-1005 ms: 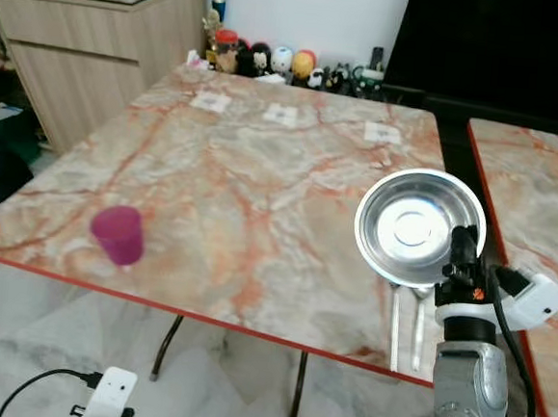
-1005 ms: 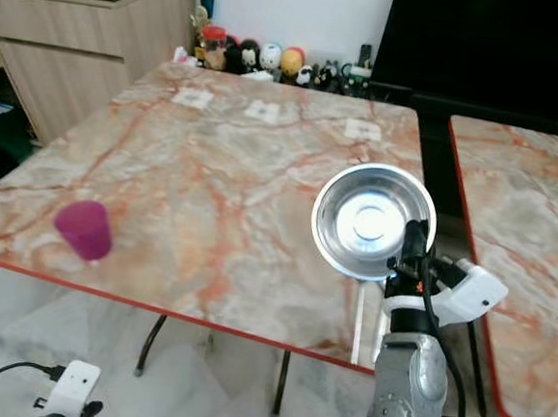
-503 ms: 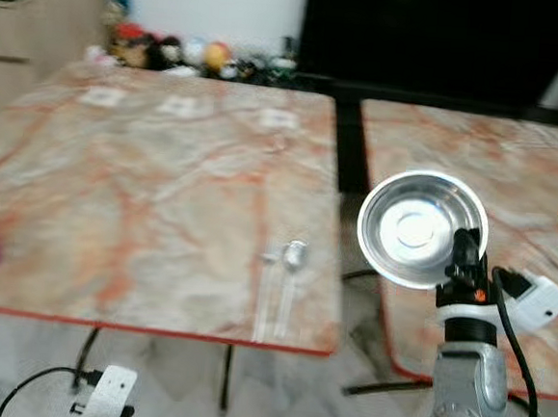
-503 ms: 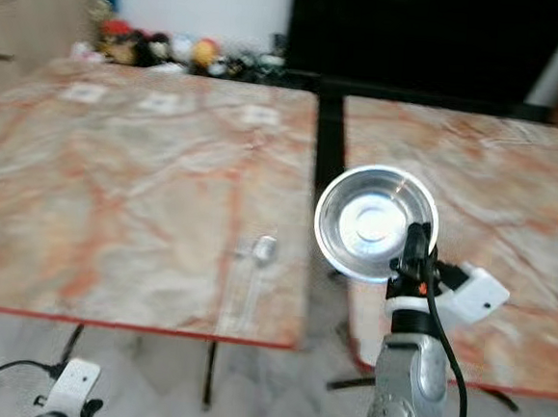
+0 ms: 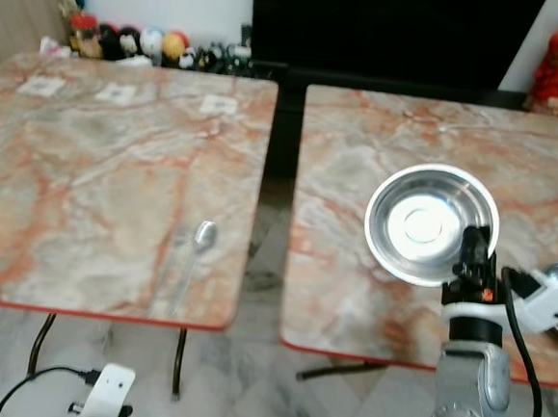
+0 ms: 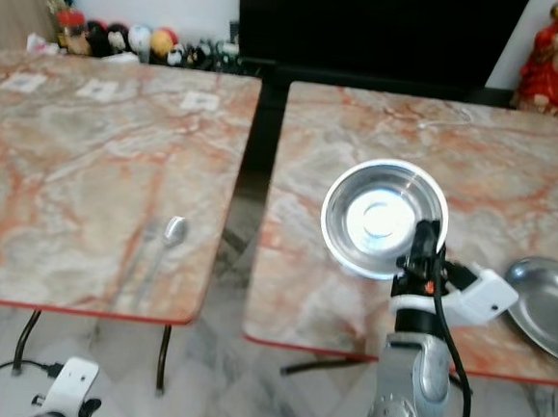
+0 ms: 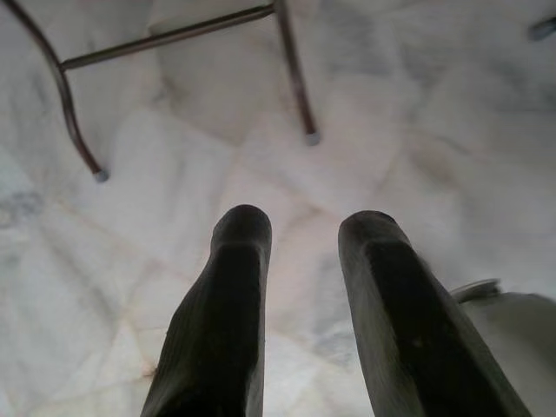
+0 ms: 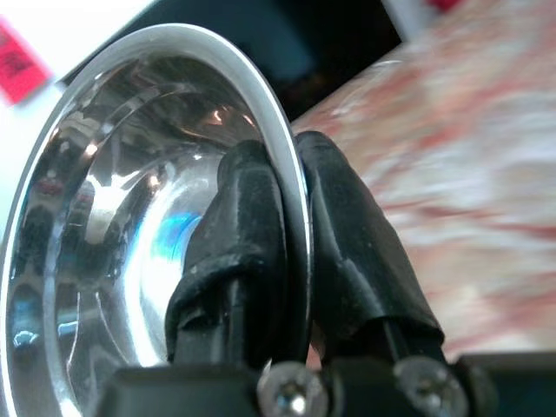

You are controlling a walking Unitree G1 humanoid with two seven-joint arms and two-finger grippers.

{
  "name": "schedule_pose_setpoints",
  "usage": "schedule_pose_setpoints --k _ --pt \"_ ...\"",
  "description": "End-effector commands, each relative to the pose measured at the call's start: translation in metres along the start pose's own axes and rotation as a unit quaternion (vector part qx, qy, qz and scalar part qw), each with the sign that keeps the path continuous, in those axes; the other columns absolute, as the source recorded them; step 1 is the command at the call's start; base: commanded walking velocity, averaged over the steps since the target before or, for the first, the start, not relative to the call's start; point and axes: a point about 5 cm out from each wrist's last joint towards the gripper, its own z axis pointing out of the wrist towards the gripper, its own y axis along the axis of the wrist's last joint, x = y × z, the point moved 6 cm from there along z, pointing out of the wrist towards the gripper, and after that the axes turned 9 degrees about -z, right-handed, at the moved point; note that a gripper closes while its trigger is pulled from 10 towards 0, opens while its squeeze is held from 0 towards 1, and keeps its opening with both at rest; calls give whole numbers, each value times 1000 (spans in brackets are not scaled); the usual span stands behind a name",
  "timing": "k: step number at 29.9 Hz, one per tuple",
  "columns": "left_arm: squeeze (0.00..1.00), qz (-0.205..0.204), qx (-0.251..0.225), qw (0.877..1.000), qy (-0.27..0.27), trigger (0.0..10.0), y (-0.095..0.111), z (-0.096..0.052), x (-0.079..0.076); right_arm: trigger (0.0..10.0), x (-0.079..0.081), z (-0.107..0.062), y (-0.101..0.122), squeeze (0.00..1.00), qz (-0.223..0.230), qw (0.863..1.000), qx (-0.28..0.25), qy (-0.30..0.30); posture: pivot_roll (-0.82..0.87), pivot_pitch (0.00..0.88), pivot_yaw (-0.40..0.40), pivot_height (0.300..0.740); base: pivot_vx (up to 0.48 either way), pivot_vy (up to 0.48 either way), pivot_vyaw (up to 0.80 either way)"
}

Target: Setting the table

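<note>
The right gripper point(image 5: 471, 245) points roughly level, pinching the rim of a shiny steel bowl point(image 5: 431, 222) held tilted above the right-hand table point(image 5: 359, 176). The left gripper point(image 7: 300, 230) hangs over the floor point(image 7: 174, 104), fingers apart and empty. A spoon point(image 5: 194, 250) lies on the other table.

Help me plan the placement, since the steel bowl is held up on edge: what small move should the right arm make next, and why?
Probably carry the steel bowl right, toward the metal plate on the right table. The right gripper pinches its rim, holding it upright above that table, short of the metal plate lying at the table's right.
</note>
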Motion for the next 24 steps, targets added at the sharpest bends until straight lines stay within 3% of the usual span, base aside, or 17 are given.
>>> schedule_pose_setpoints --k 1,10,15,20,24 --pt "0 3 3 1000 -5 10000 -1 0 -2 10000 6 0 1 0 31 999 -12 -12 43 21 5 740 0 -480 0" --pt "0 7 4 1000 -6 10000 -1 0 -2 10000 3 2 4 0 32 999 -18 -19 39 9 10 740 0 -465 0" --pt "0 1 9 1000 -9 10000 -3 0 -3 10000 0 1 7 0 31 999 -24 -25 35 3 11 740 0 0 0" --pt "0 1 9 1000 -11 10000 -3 0 -6 10000 -19 1 12 0 17 997 -31 -61 29 0 9 740 0 0 0" --pt "0 0 9 1000 -12 10000 -3 0 -7 10000 -52 0 21 0 18 990 -46 -135 29 0 8 740 0 0 0"
